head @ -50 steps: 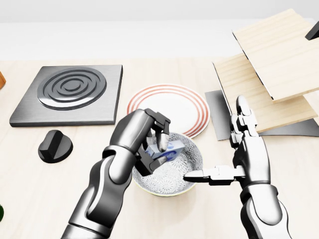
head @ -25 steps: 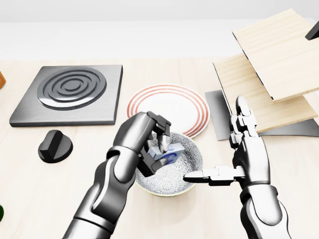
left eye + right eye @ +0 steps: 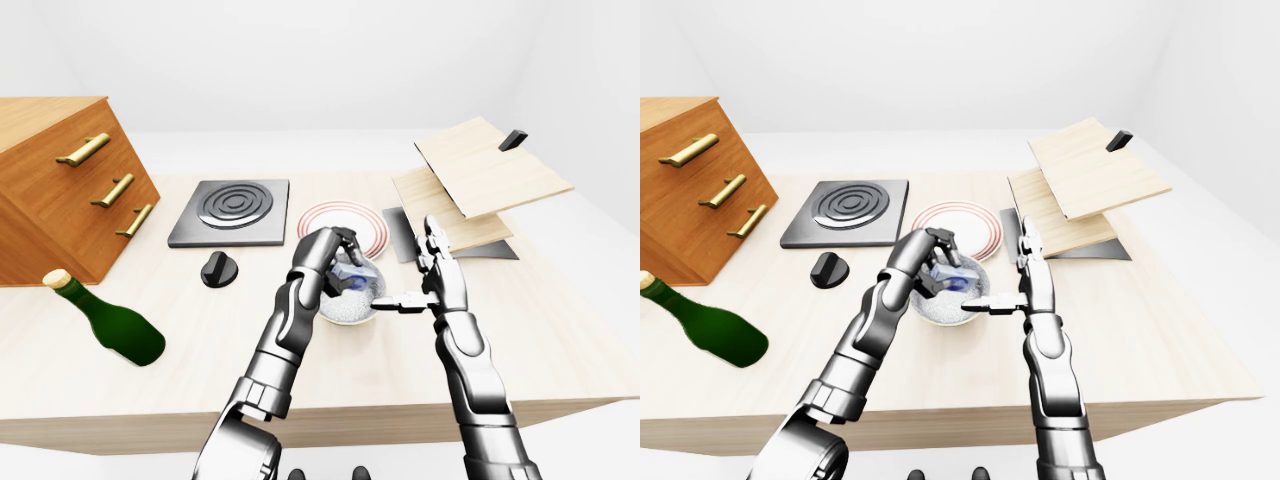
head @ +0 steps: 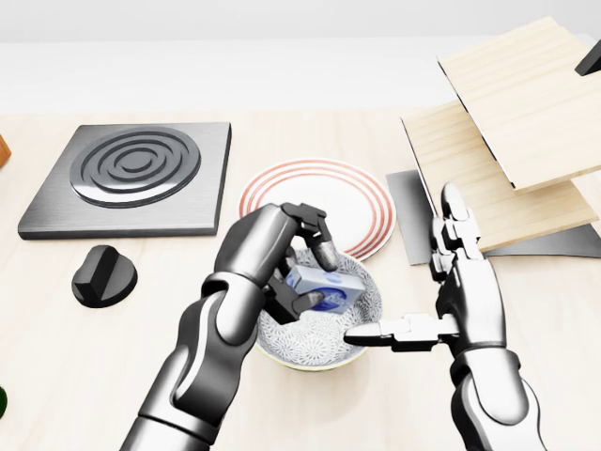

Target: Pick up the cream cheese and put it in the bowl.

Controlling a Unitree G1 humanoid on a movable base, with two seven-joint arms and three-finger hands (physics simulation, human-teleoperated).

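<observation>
The patterned bowl sits at the middle of the head view, just below a red-ringed plate. The blue and white cream cheese box lies tilted inside the bowl, nearly flat. My left hand hovers over the bowl's left half, open. One of its fingers arches just above the box and its thumb stands to the box's left, loosely about it. My right hand stands open and upright to the right of the bowl. Its thumb reaches left to the bowl's rim.
A grey stove plate and a black knob lie at the left. Stacked wooden boards sit at the upper right. A wooden drawer cabinet and a green bottle occupy the far left of the table.
The left hand's fingers have uncurled from the box. The box has tipped from upright to lying flatter and slid right in the bowl. The right hand has barely moved.
</observation>
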